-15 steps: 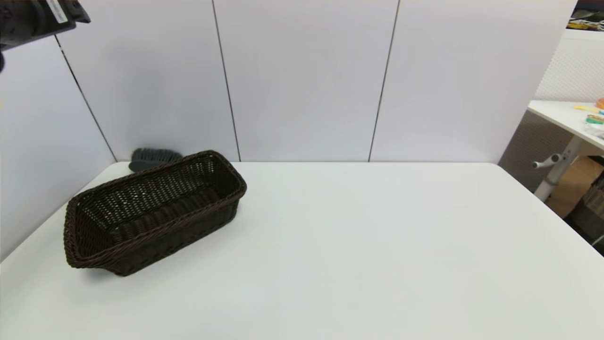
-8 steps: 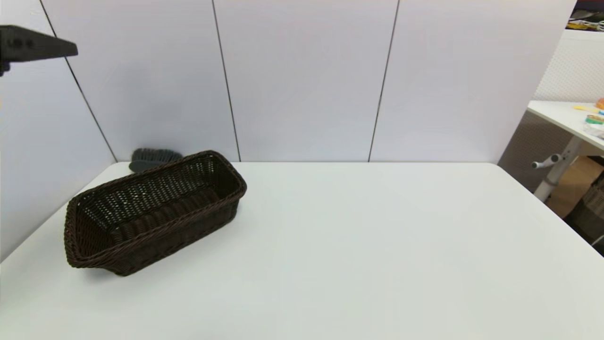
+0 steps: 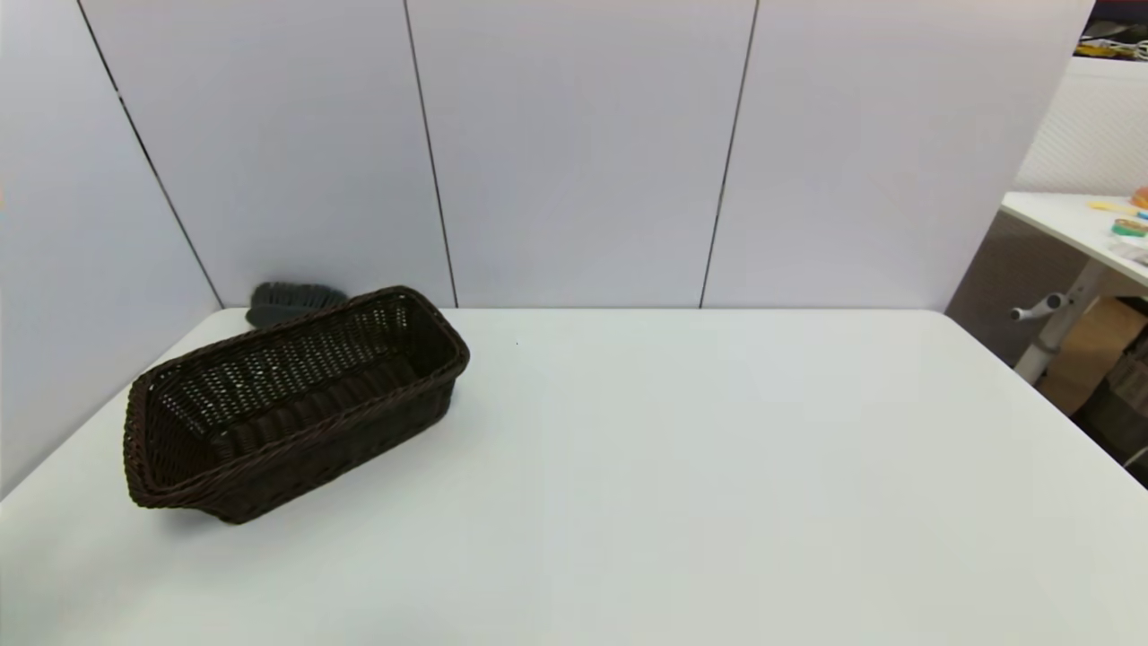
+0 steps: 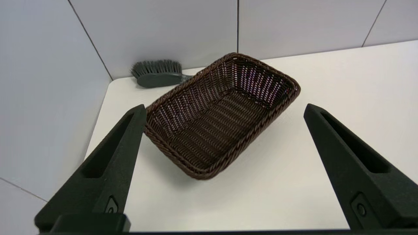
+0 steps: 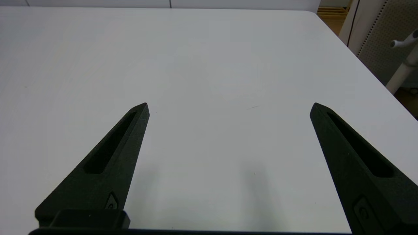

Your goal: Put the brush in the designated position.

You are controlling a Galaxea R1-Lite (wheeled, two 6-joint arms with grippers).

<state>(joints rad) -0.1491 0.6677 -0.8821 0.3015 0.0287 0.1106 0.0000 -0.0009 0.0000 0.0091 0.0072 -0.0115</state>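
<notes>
The brush [image 4: 159,73] lies in the counter's [image 3: 717,467] far left corner, against the wall, just behind the basket [image 3: 296,413]. The left end effector [image 4: 223,109] is held back from the basket, fingers wide apart; the right end effector [image 5: 228,107], likewise spread, sits over bare counter near its right edge.

No writing could be read anywhere: no word, label, brand, number or sign showed on anything in any of the three views.
</notes>
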